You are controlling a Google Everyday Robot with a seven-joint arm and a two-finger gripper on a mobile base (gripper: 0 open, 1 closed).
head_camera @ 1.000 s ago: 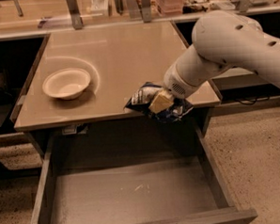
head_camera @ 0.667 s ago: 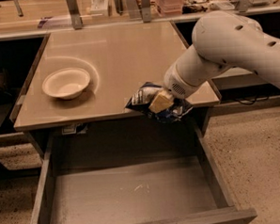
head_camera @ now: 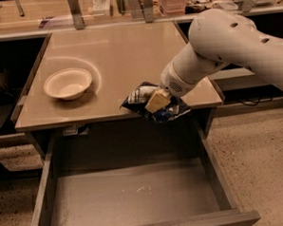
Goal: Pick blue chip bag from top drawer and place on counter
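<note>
The blue chip bag (head_camera: 169, 111) is a crinkled dark blue foil bag with a white panel. It hangs at the counter's front edge, over the drawer. My gripper (head_camera: 156, 101) is shut on the blue chip bag, with a tan finger (head_camera: 156, 100) pressed on its top. The white arm reaches in from the upper right. The top drawer (head_camera: 131, 196) is pulled open below, its grey floor bare. The counter (head_camera: 124, 54) is a glossy beige-tan top.
A white round bowl (head_camera: 67, 83) sits on the left part of the counter. A wooden bench with metal posts (head_camera: 74, 11) and clutter runs along the back. Speckled floor (head_camera: 262, 156) lies to the right of the drawer.
</note>
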